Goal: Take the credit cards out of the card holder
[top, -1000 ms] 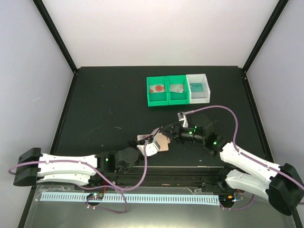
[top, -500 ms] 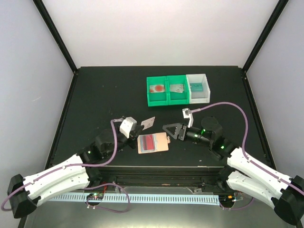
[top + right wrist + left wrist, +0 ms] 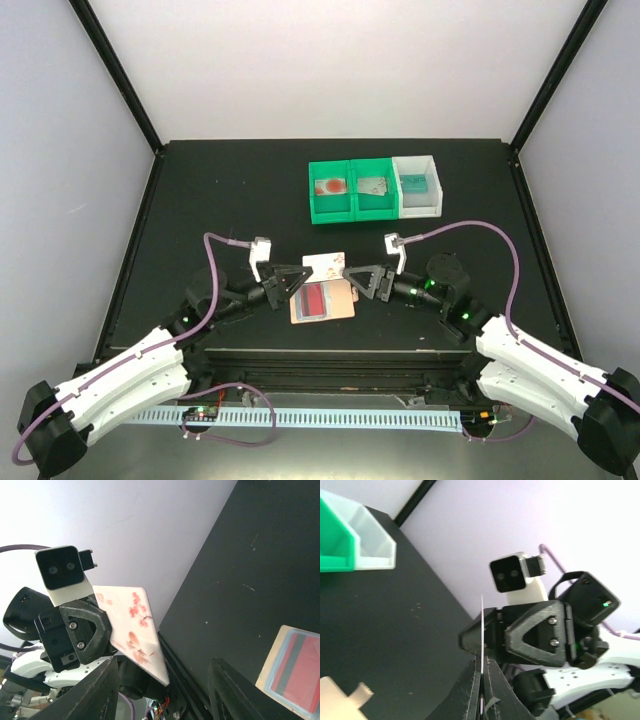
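Observation:
The card holder [image 3: 341, 302] lies open and flat on the black table, peach-orange with a pale blue pocket; a red and dark card [image 3: 317, 298] shows in that pocket. Above it my left gripper [image 3: 300, 273] is shut on a pale credit card with red blotches [image 3: 323, 262], held up on edge. The left wrist view shows this card [image 3: 482, 625] edge-on as a thin white line between the left gripper's [image 3: 482, 664] fingers. My right gripper [image 3: 350, 273] faces it, open, holding nothing. In the right wrist view the card's [image 3: 132, 625] lower corner sits between the right gripper's [image 3: 165, 695] spread fingers; the holder [image 3: 295, 672] lies lower right.
Two green bins [image 3: 312, 192] and a white bin [image 3: 437, 185] stand in a row at the back of the table, each with a card inside. The white bin [image 3: 370, 545] also shows in the left wrist view. Black posts frame the table's back corners.
My left gripper has lifted the blotched card off the holder, swung out to the left and turned to face the right gripper. The right gripper has opened and drawn back a little.

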You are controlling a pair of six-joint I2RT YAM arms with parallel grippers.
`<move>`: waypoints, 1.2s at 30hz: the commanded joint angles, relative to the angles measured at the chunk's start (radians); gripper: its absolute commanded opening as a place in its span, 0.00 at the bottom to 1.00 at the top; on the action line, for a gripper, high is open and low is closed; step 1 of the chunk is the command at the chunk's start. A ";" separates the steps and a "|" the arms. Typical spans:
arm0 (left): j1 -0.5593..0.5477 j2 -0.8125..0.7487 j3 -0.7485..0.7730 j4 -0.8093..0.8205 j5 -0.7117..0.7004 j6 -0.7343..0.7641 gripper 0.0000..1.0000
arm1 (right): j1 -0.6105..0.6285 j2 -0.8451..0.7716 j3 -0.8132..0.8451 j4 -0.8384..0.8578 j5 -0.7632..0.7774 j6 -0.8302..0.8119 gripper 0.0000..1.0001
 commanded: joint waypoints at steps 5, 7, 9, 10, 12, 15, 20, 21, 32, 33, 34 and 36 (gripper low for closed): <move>0.006 0.003 -0.006 0.163 0.094 -0.170 0.02 | 0.000 0.040 0.001 0.195 -0.079 0.090 0.42; 0.006 -0.002 -0.014 0.176 0.089 -0.180 0.02 | 0.001 0.054 -0.005 0.223 -0.095 0.107 0.37; 0.006 -0.009 -0.023 0.200 0.086 -0.191 0.02 | 0.001 0.060 -0.012 0.241 -0.103 0.120 0.33; 0.006 -0.013 -0.026 0.203 0.084 -0.195 0.02 | 0.001 0.058 -0.017 0.249 -0.105 0.125 0.32; 0.006 -0.020 -0.029 0.200 0.073 -0.198 0.01 | 0.001 0.055 -0.027 0.265 -0.105 0.135 0.29; 0.006 -0.032 -0.035 0.200 0.056 -0.198 0.01 | 0.001 0.049 -0.039 0.283 -0.105 0.157 0.27; 0.006 -0.040 -0.055 0.228 0.036 -0.211 0.02 | 0.002 0.056 -0.038 0.288 -0.110 0.175 0.32; 0.006 -0.041 -0.059 0.234 0.032 -0.213 0.02 | 0.004 0.058 -0.038 0.289 -0.112 0.176 0.32; 0.006 -0.054 -0.078 0.235 -0.006 -0.219 0.01 | 0.013 0.071 -0.049 0.335 -0.114 0.221 0.22; 0.005 -0.057 -0.081 0.239 -0.011 -0.223 0.02 | 0.014 0.072 -0.048 0.336 -0.114 0.221 0.22; 0.006 -0.058 -0.083 0.244 -0.012 -0.226 0.02 | 0.014 0.074 -0.046 0.337 -0.115 0.222 0.22; 0.006 -0.058 -0.085 0.253 -0.011 -0.232 0.02 | 0.016 0.077 -0.044 0.338 -0.117 0.222 0.22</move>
